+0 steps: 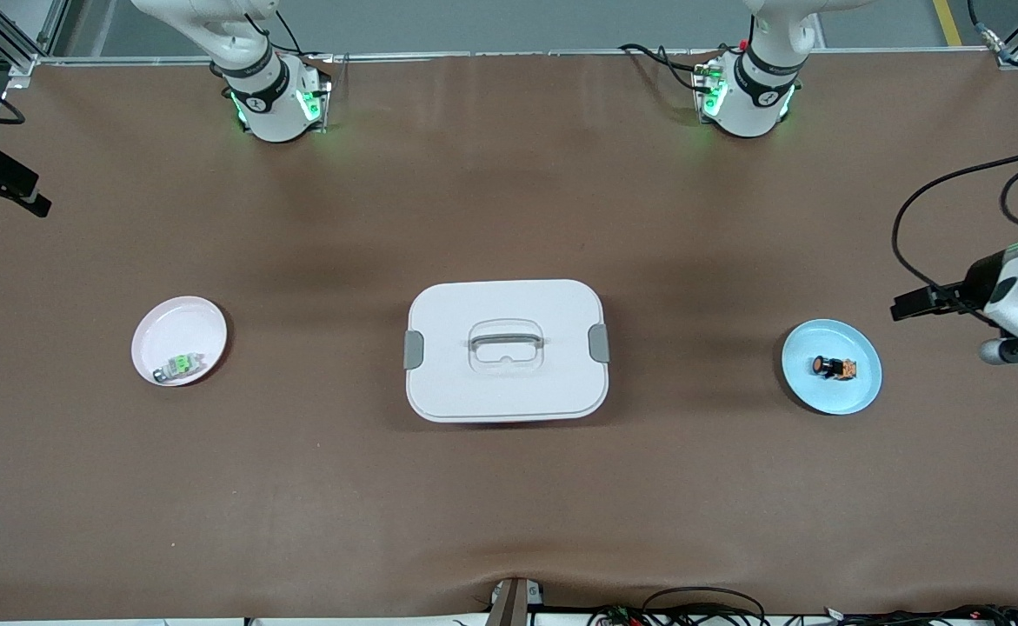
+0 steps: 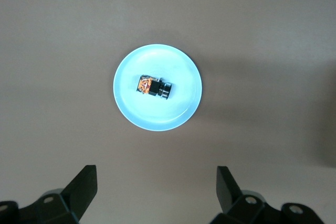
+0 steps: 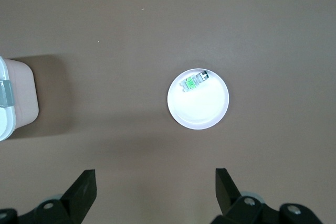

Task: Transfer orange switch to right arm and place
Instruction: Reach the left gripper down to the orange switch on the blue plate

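Orange switch (image 1: 835,368) lay on blue plate (image 1: 856,396) toward left arm's end of table (image 1: 509,504), untouched. Left gripper (image 2: 155,195) hung high over table near that plate, fingers (image 2: 84,184) spread wide, nothing held. Right gripper (image 3: 155,195) hung high near pink plate (image 1: 169,326) at right arm's end, also spread wide & empty. Grey part w/ green top (image 1: 180,365) sat in pink plate. White lidded box (image 1: 506,349) sat mid-table btw both plates, well apart from each.
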Controlling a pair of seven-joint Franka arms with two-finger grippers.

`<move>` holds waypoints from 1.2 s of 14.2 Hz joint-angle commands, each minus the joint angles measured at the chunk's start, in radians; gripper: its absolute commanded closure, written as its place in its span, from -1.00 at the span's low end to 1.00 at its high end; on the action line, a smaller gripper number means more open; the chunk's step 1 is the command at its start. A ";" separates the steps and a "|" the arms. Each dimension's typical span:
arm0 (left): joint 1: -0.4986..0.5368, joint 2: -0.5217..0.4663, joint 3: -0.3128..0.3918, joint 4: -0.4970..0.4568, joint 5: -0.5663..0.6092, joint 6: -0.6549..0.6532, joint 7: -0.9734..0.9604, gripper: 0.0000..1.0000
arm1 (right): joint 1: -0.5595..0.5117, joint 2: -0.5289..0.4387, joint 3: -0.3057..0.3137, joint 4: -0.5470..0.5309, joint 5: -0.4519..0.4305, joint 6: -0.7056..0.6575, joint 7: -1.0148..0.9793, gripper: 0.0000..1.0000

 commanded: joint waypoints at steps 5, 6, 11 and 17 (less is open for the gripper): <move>0.005 -0.032 -0.006 -0.240 0.013 0.236 -0.039 -1.00 | -0.022 0.008 0.017 0.018 -0.012 -0.010 -0.006 -1.00; 0.018 -0.029 -0.007 -0.263 0.013 0.278 -0.024 -1.00 | -0.022 0.008 0.017 0.018 -0.012 -0.010 -0.006 -1.00; 0.034 0.048 -0.006 -0.344 0.014 0.487 0.099 -1.00 | -0.022 0.008 0.017 0.018 -0.012 -0.008 -0.006 -1.00; 0.071 0.149 -0.007 -0.382 0.014 0.670 0.296 -1.00 | -0.022 0.008 0.017 0.018 -0.012 -0.005 -0.006 -1.00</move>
